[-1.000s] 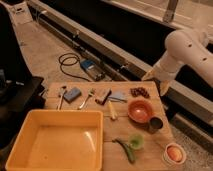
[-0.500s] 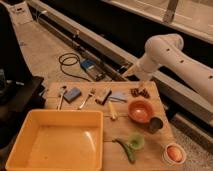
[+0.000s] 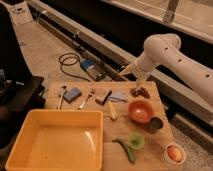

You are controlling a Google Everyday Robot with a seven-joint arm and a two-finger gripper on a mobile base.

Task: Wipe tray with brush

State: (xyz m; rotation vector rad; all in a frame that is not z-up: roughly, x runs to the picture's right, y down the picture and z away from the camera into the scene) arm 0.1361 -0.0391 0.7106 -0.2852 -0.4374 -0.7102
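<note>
Camera view, live: I see the gripper point(image 3: 126, 70) on the end of the white arm, hanging over the far edge of the wooden table point(image 3: 118, 131). I cannot tell its state. Well off to its left in view lies the slim grey metallic brush point(image 3: 61, 96), just beside a blue sponge point(image 3: 73, 94). Farther from the gripper and nearer me sits the large yellow-orange plastic tray point(image 3: 30, 116).

Arm point(image 3: 167, 55) swung left, gripper point(image 3: 123, 71) moved from the table's point(image 3: 152, 145) right side to its back edge.
</note>
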